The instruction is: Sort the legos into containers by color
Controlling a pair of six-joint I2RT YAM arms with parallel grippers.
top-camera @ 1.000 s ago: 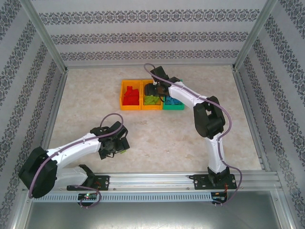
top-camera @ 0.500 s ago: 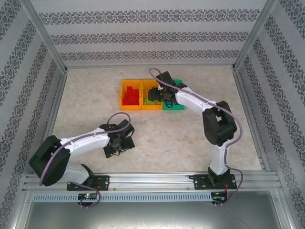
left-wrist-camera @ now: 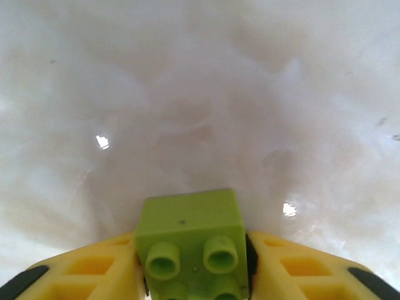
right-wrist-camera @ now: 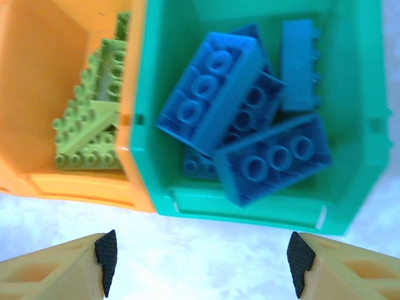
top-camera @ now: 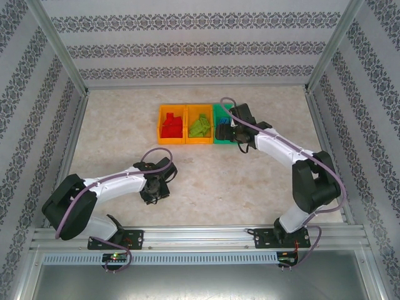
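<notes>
I have the left arm stretched low, left end effector (left-wrist-camera: 192, 270) clamping a studded lime lego (left-wrist-camera: 190, 232); right end effector (right-wrist-camera: 203, 262) gapes, blue legos (right-wrist-camera: 212, 103) just ahead.

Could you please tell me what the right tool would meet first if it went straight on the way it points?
Probably the near wall of the green open-top plastic bin, ahead of the open right tool; the blue studded plastic bricks lie just beyond. Depth is unclear.
</notes>
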